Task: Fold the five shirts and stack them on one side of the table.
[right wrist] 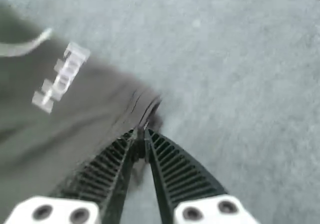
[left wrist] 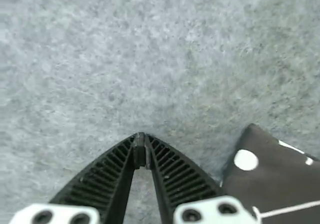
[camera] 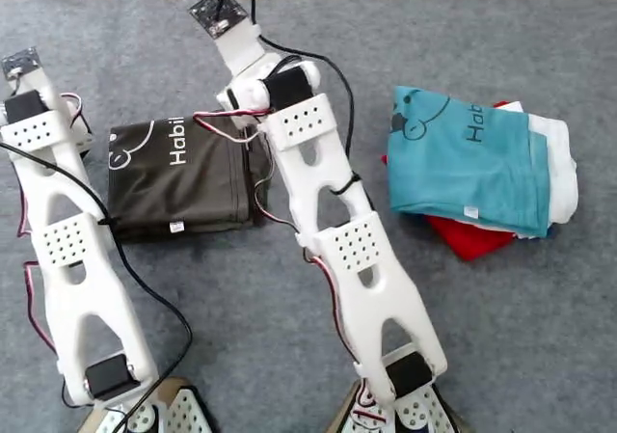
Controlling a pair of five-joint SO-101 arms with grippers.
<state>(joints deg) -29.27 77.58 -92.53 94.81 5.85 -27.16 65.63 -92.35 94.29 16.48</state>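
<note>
**Lying folded: dark shirt btw the arms, stack off to the right**

Dark charcoal folded shirt w/ white print point(camera: 178, 177) lies flat on the grey felt-covered table point(camera: 241, 337), btw the white left arm point(camera: 67, 250) and white right arm point(camera: 328, 202). The right arm runs along the shirt's right edge.

Left gripper point(left wrist: 140, 146) is closed, fingertips meeting, nothing held. It's over bare felt just beside a corner of the dark shirt.

Right gripper point(right wrist: 140, 141) is also closed, tips right at a puckered corner of the same shirt. Can't tell if cloth is actually pinched btw them.

Well apart, on the right-arm side of the table, sits a stack:
- Teal folded shirt w/ dark print point(camera: 463, 163) on top.
- White shirt point(camera: 559, 168) under it, showing at the outer edge.
- Red shirt point(camera: 468, 238) lowest, poking out at the near edge.
</note>
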